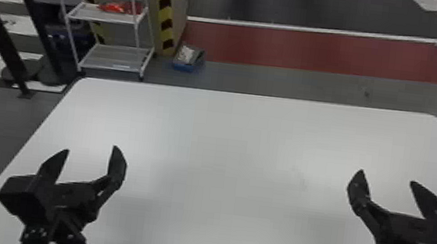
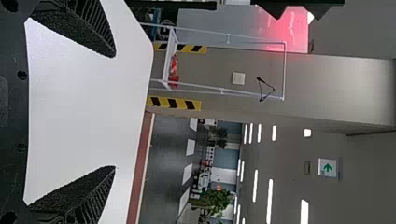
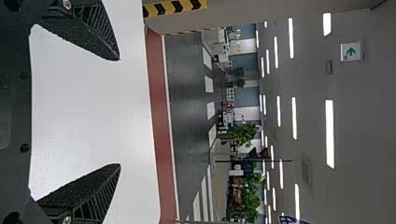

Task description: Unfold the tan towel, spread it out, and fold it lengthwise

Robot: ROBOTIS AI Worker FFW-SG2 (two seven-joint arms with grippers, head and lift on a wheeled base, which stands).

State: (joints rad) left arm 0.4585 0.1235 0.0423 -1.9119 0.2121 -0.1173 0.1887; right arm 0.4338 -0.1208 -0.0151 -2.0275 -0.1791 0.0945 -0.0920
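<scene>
In the head view my left gripper (image 1: 91, 148) is over the left part of the white table (image 1: 227, 140), its two black fingers wide apart with bare tabletop between them. On the other side, my right gripper (image 1: 387, 176) stands open above the right part of the table, holding nothing. The left wrist view has the left gripper (image 2: 115, 112) open, white tabletop (image 2: 84, 107) behind its fingers. Likewise, the right gripper (image 3: 119, 112) in the right wrist view is spread with the tabletop (image 3: 88, 112) behind it.
Beyond the table's far left corner stands a white wire rack (image 1: 109, 58) with a red item (image 1: 120, 7) on its upper shelf. A blue box (image 1: 188, 58) lies on the floor beside a pillar with yellow and black stripes (image 1: 163, 5). The table's far edge runs straight across.
</scene>
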